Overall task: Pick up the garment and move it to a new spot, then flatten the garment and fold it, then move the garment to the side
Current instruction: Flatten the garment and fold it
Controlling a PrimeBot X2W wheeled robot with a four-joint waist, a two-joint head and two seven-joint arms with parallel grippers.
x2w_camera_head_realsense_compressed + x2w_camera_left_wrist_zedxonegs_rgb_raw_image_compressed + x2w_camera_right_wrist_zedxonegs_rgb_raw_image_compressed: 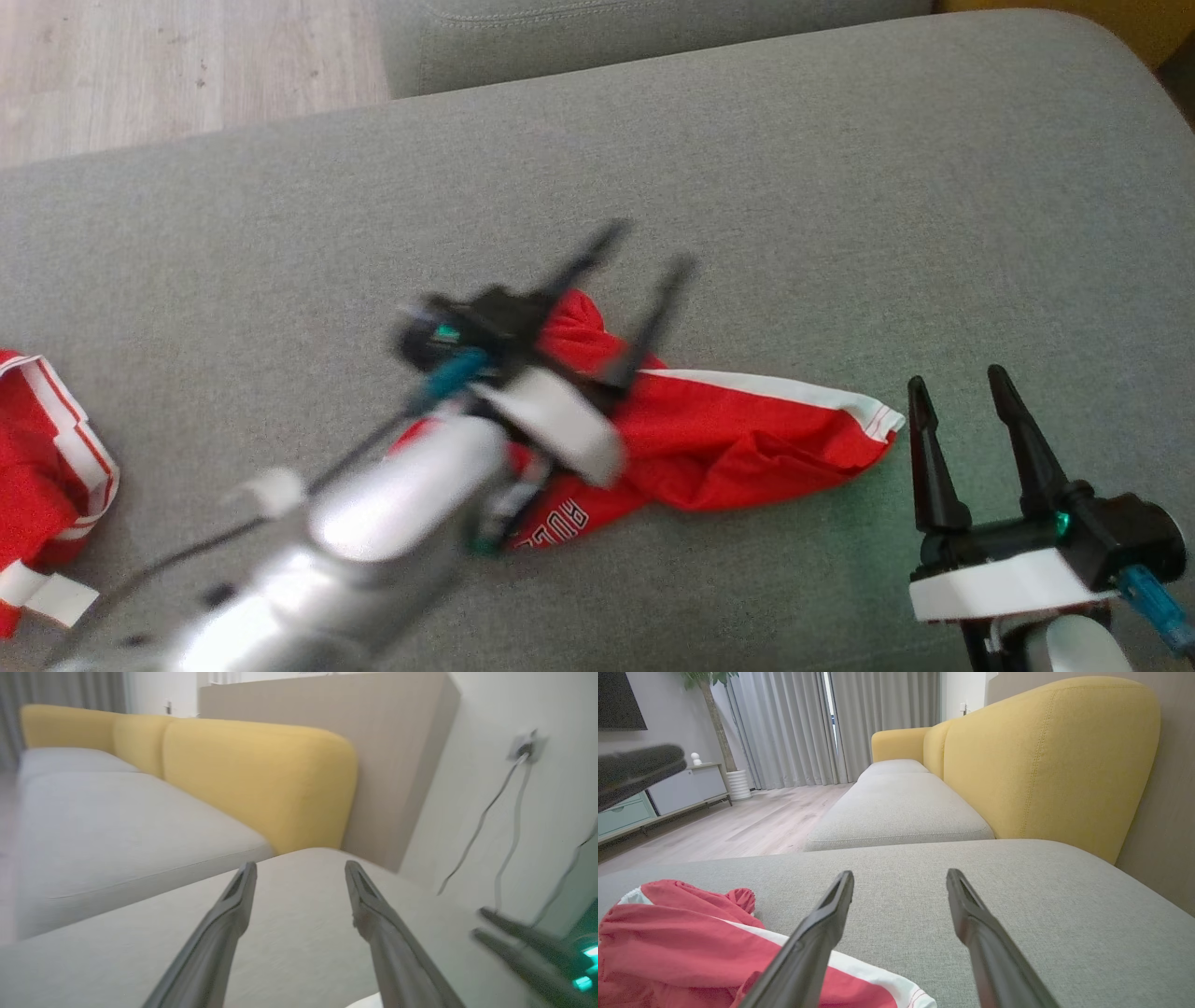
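Note:
A crumpled red garment (pixel 728 439) with white side stripes and white lettering lies in the middle of the grey cushion (pixel 794 187); it also fills the lower left of the right wrist view (pixel 682 938). My left gripper (pixel 644 247) is blurred above the garment, open, with nothing between its fingers (pixel 233 914). My right gripper (pixel 957 383) stands open just right of the garment's striped end, holding nothing, its fingers (pixel 822 924) over the grey fabric.
A second red and white garment (pixel 47 457) lies at the cushion's left edge. Wooden floor (pixel 140 65) lies beyond the far left. A yellow backrest (pixel 1045 756) rises on the right side, with more grey seat cushions (pixel 896 812) beyond.

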